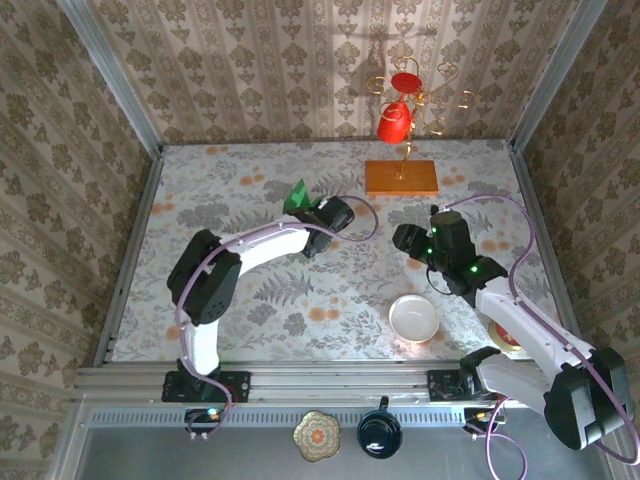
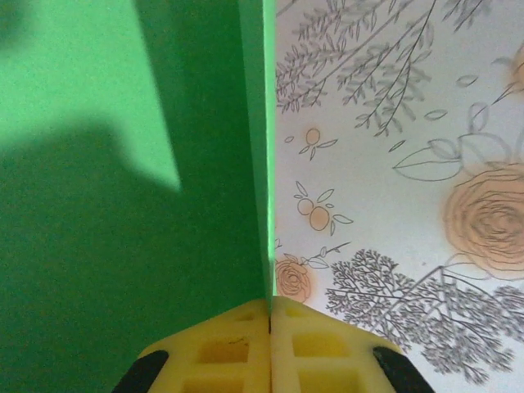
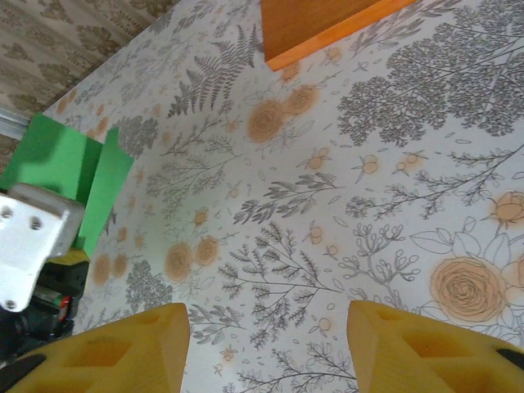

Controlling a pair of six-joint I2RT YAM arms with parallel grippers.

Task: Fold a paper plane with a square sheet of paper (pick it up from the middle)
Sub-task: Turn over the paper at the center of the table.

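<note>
Left gripper (image 2: 270,304) pinches the thin bright green paper sheet (image 1: 298,193) edge-up, upper centre of the overhead view, presumably preserving its fold; right gripper (image 3: 268,327) stands part open, empty.

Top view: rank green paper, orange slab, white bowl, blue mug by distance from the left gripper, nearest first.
1. green paper, clamped in the left gripper, mid-table.
2. orange slab, to its right, at the back.
3. white bowl, near right.
4. blue mug, beyond the table's near edge.
</note>
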